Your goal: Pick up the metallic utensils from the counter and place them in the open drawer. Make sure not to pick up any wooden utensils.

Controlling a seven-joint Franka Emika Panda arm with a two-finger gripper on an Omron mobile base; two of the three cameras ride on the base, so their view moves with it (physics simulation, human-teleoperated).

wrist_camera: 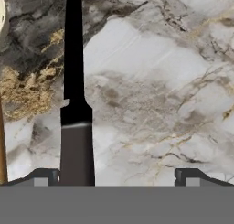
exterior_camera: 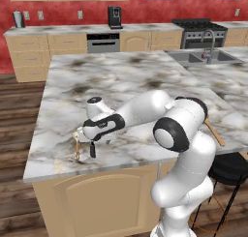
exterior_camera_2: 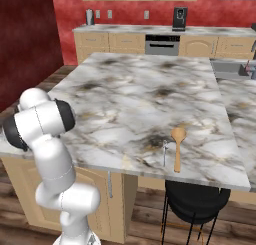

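From the left base view, the arm reached down and left over the near edge of the marble surface (exterior_camera: 121, 81), and the tool (exterior_camera: 92, 151) hung low just above the slab near its front left corner. A thin tan wooden stick (exterior_camera: 77, 146) lay on the slab just left of the tool. A dark piece showed beneath the tool, but whether it was a fingertip or the knife could not be told from here. At the right edge, partly hidden behind the arm's elbow, a brown wooden spoon (exterior_camera: 213, 133) lay near the front edge. A sink (exterior_camera: 201, 57) sat at the far right.

The right base view showed what the first hid: the whole wooden spoon (exterior_camera_2: 177, 146) lay near the front right of the surface (exterior_camera_2: 150, 89), bowl end away from the front edge, and a small pale silvery utensil (exterior_camera_2: 164, 151) lay just left of it, close beside it. A black stool (exterior_camera_2: 195, 201) stood under that end.

The hand view looked straight down on the knife (wrist_camera: 75, 95), black blade at the top and dark handle toward the bottom, lying flat on the marble. The tool (wrist_camera: 114, 175) was spread wide, and the handle ran just inside one fingertip (wrist_camera: 43, 176), not centred between the two. Nothing was pinched. The tan stick (wrist_camera: 2, 145) showed at the left edge.
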